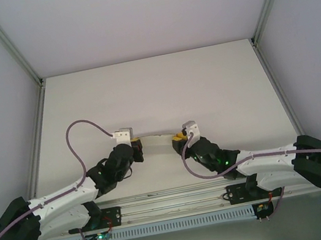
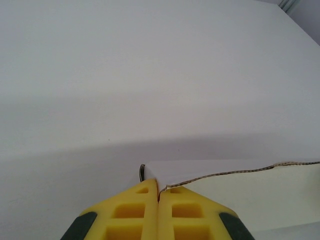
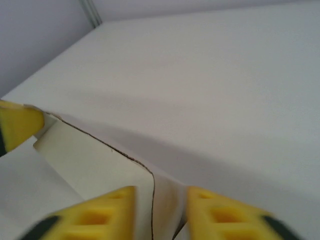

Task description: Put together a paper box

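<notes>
Paper box: thin matte white card, creased, dark-edged, mid-table between arms; left gripper pinching its corner, ribbed yellow fingers pressed together; right gripper parted, straddling card edge

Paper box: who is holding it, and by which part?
The left gripper pinches the paper box at its end corner. The right gripper straddles the other end; grip unclear.

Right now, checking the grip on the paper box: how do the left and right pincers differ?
The left pincer is shut on the paper box, fingers meeting; the right pincer has fingers apart, card between them. Left sits at the card's left end, right at its other end. Both have yellow fingers.
</notes>
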You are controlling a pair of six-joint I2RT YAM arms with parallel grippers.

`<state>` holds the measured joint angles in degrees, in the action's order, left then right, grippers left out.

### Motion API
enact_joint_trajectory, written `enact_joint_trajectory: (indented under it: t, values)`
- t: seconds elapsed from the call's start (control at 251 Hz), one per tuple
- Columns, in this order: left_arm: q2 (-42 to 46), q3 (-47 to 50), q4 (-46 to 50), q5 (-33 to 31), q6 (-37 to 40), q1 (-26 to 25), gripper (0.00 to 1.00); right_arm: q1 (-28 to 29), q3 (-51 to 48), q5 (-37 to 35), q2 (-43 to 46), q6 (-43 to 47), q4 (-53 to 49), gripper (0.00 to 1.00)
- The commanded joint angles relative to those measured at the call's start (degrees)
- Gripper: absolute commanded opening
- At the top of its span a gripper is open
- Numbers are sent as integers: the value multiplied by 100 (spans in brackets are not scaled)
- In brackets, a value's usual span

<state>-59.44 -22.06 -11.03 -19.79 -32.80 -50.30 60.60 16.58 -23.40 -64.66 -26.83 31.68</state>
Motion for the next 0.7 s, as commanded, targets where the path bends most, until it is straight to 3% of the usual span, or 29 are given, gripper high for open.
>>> enact_joint_trajectory:
  t: [0.0,0.048,0.116,0.16,0.188,0.483,0.698]
  values:
    - [-105,350,1019,341,-27,-171,0,34,362,14,378,-664,-1252,51]
    - [-86,378,988,322,-37,-170,0,-35,381,-113,561,-909,-1417,59]
    - [-87,377,999,270,-52,-171,0,-219,381,-113,795,-1359,-1563,84]
    - [-94,335,1047,233,-52,-181,0,-364,405,28,907,-1468,-1569,89]
    - [-109,316,1036,222,-45,-180,0,-455,452,99,958,-1505,-1625,98]
    - [-327,125,1059,-82,67,-394,0,-921,1497,238,258,-2209,-2895,98]
    - [-495,46,1046,-209,132,-483,0,-1039,1252,144,2,-2729,-3082,98]
